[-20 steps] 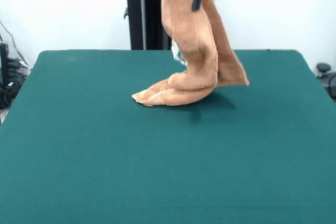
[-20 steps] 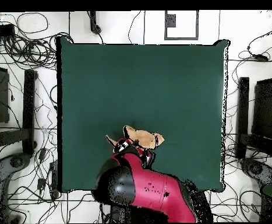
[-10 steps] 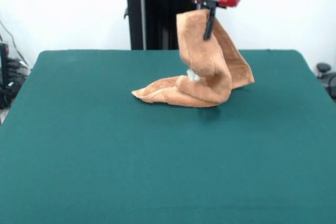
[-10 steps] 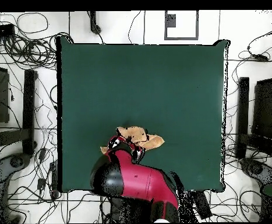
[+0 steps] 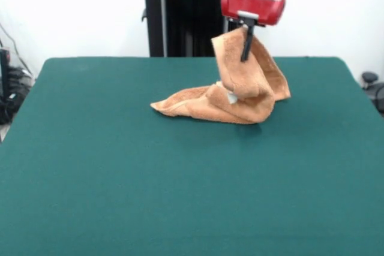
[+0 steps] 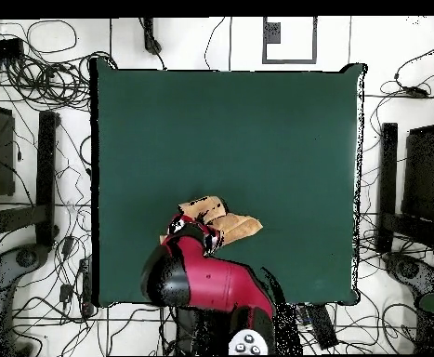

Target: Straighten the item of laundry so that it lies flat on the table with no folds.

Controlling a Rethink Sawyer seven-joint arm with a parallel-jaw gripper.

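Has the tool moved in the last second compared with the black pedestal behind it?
Yes. In the front view the tool has come down with the towel and shifted rightward, off the pedestal, toward the table's right side.

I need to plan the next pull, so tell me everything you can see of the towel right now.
The towel is orange-tan terry, bunched and folded, not flat. One part is pinched high by the tool, shut on it; the rest drapes down and trails along the green table toward the picture's left in the front view. A small white label peeks out mid-fold. It lies on the table's robot side.
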